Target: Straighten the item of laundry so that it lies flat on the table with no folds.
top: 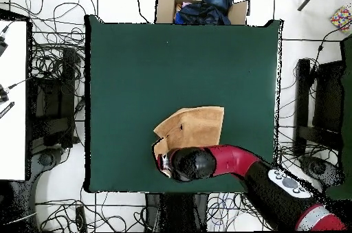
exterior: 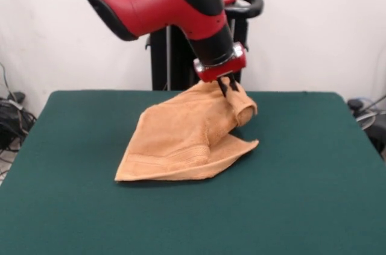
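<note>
In the front view the gripper is seen at the raised far corner of the towel, its dark fingers set close together with a pinch of cloth between them, so the jaws are clenched on the towel. From that held point the cloth is seen draped down toward the camera, with a rolled fold just beside the fingers and one layer lying over another at the lower right corner; a woven stripe band is visible near the front edge. None of this lifting is shown in the overhead view, where the gripper is hidden under the arm and only a flat tan shape of the towel is seen, with a folded edge on its left side. That view does show that the towel lies on the table in the half nearer the robot's base, close to that edge and roughly centred across it. A cardboard box of dark items is shown beyond the opposite edge.
</note>
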Controlling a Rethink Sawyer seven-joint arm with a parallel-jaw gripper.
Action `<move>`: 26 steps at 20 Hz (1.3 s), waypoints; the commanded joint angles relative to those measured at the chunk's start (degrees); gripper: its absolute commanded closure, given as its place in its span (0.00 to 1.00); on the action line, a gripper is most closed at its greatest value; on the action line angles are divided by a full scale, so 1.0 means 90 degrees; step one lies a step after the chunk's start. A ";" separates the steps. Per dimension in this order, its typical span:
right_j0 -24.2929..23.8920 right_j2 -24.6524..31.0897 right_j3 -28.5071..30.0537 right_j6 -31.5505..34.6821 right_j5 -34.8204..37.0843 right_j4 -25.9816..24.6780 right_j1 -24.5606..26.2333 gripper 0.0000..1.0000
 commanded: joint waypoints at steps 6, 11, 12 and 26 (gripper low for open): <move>-0.0590 0.1124 -0.0676 -0.2425 0.2323 -0.0071 0.0323 1.00; -0.0866 0.0800 -0.0912 -0.2995 0.2354 -0.0649 0.0489 1.00; -0.0928 0.0729 -0.0985 -0.3141 0.2315 -0.0788 0.0589 1.00; -0.1228 -0.0133 -0.1856 -0.4064 0.1878 -0.2963 0.1574 1.00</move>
